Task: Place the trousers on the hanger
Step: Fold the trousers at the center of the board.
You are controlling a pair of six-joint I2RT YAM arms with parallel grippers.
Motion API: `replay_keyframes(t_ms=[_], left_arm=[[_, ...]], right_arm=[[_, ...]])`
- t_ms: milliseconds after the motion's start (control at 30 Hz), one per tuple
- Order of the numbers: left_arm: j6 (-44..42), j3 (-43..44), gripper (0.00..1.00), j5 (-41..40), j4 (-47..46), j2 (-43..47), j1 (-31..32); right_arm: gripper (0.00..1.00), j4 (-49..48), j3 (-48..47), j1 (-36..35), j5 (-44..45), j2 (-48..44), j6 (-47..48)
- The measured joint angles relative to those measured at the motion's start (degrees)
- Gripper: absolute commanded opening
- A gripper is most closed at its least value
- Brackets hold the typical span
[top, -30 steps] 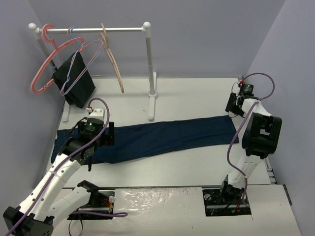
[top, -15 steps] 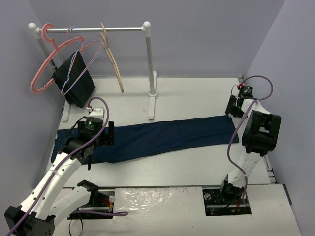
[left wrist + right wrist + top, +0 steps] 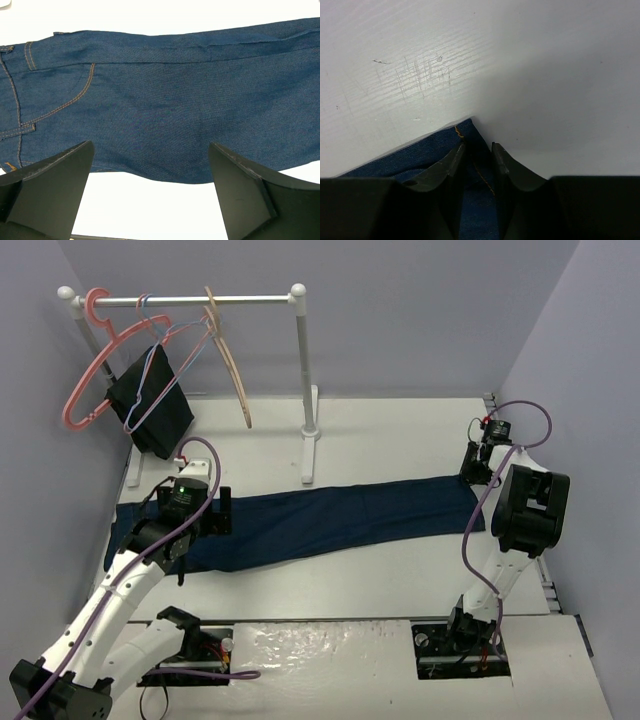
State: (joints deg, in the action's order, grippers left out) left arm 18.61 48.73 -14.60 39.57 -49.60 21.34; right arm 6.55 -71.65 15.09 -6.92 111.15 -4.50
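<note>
The trousers point(image 3: 330, 520) lie flat and stretched out across the white table, waist end to the left. My left gripper point(image 3: 218, 512) hovers wide open above the waist and pocket area point(image 3: 160, 100), with nothing between its fingers point(image 3: 55, 185). My right gripper point(image 3: 476, 468) is down at the far right leg end. Its jaws point(image 3: 479, 147) stand narrowly apart, pinching the hem corner point(image 3: 470, 127) with its orange stitching. The wooden hanger point(image 3: 232, 370) hangs on the rail at the back left, away from both grippers.
A white clothes rack point(image 3: 300, 380) stands behind the trousers, its foot beside the cloth's far edge. On its rail also hang a pink hanger point(image 3: 85, 390), thin wire hangers point(image 3: 165, 350) and a black cloth point(image 3: 150, 410). Purple walls close in on both sides.
My right gripper has shifted slightly right and down onto the leg hem, and its jaws have narrowed around the hem corner. The left arm and the trousers have barely moved.
</note>
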Motion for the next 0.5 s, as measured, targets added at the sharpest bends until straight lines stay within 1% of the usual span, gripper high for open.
replay_keyframes(t_ms=[67, 133, 333, 500], left_arm=[[0.0, 0.0, 0.97, 0.0, 0.0, 0.0, 0.0], [0.0, 0.0, 0.97, 0.1, 0.0, 0.0, 0.0], [0.0, 0.0, 0.97, 0.2, 0.0, 0.0, 0.0], [0.0, 0.0, 0.97, 0.2, 0.0, 0.0, 0.0]], right_arm=[[0.05, 0.0, 0.0, 0.0, 0.0, 0.0, 0.0], [0.0, 0.0, 0.0, 0.0, 0.0, 0.0, 0.1], [0.0, 0.0, 0.0, 0.0, 0.3, -0.3, 0.1], [0.0, 0.1, 0.0, 0.0, 1.6, -2.8, 0.1]])
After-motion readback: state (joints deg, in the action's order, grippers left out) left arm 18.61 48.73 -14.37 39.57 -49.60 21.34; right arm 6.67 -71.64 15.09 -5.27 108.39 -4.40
